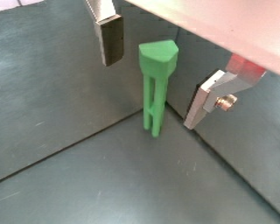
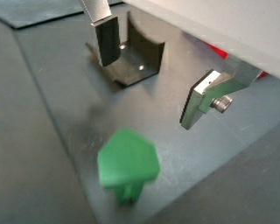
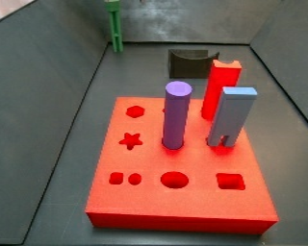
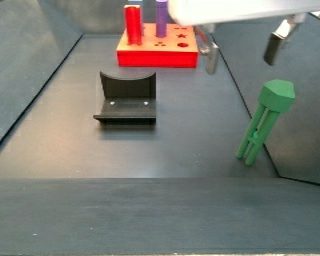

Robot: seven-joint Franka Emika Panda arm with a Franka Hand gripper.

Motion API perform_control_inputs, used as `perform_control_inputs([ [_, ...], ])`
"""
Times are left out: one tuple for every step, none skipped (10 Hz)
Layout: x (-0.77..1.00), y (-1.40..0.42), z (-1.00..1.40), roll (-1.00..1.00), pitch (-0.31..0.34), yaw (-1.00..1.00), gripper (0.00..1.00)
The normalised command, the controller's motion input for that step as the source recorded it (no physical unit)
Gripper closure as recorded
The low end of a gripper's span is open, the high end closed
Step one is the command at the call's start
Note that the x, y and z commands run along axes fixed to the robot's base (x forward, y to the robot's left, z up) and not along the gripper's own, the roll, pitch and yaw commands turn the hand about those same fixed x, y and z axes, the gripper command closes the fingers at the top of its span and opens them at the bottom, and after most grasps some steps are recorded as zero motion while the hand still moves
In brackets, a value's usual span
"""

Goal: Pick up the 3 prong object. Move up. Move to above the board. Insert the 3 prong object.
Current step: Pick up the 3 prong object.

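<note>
While spread apart, gripper point(image 1: 154, 66) fingers point(image 1: 111, 42) above upright peg point(image 1: 156, 87) near floor's point(image 1: 60, 96) wall edge, not clamped; needs lowering.

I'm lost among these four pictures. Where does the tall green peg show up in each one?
Wrist view: the green peg stands upright below the open gripper fingers.
Wrist view: its top shows near the fixture.
Side view: far back, top left.
Side view: at right.
Shared landmark: the fixture.
</note>
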Motion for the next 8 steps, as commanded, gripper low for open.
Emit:
perform_control_inputs([
  [-0.6, 0.26, -0.2, 0.11, -0.063, 0.24, 0.0],
  [-0.57, 0.06, -0.18, 0.08, -0.127, 0.28, 0.0],
  [-0.44, 0.18, -0.19, 0.06, -0.113, 0.31, 0.0],
  [-0.53, 0.24, -0.21, 0.08, -0.137, 0.32, 0.0],
  [-0.35, 0.37, -0.19, 0.05, -0.101, 0.39, 0.0],
  [-0.07, 0.36, -0.2, 0.01, -0.067, 0.39, 0.0],
  [0.0, 0.27, -0.15, 0.07, 0.0, 0.28, 0.0],
  [0.0, 0.14, -0.08, 0.02, 0.0, 0.01, 0.0],
])
